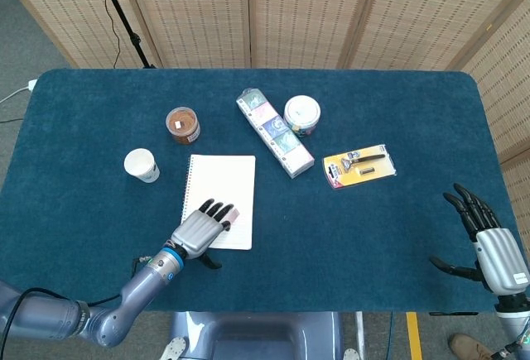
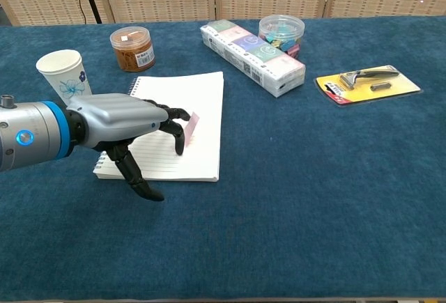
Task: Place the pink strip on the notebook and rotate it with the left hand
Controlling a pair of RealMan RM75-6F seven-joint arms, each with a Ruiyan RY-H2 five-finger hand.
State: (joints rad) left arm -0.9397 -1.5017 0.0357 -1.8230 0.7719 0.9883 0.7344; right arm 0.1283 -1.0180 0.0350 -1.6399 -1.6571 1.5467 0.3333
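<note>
A white lined notebook (image 1: pixel 222 190) (image 2: pixel 188 101) lies on the blue table, left of centre. The pink strip (image 1: pixel 233 214) (image 2: pixel 190 126) rests on its lower right part, partly covered by my fingers. My left hand (image 1: pixel 197 229) (image 2: pixel 122 125) lies over the notebook's near edge, fingers spread, its fingertips (image 2: pixel 180 148) pressing on or right beside the strip. My right hand (image 1: pixel 487 244) hovers at the table's right front corner, fingers spread, holding nothing; the chest view does not show it.
A paper cup (image 1: pixel 142 165) and a brown jar (image 1: pixel 182 125) stand left of and behind the notebook. A long box of packets (image 1: pixel 274 132), a round clear tub (image 1: pixel 301 114) and a yellow razor pack (image 1: pixel 358 165) lie to the right.
</note>
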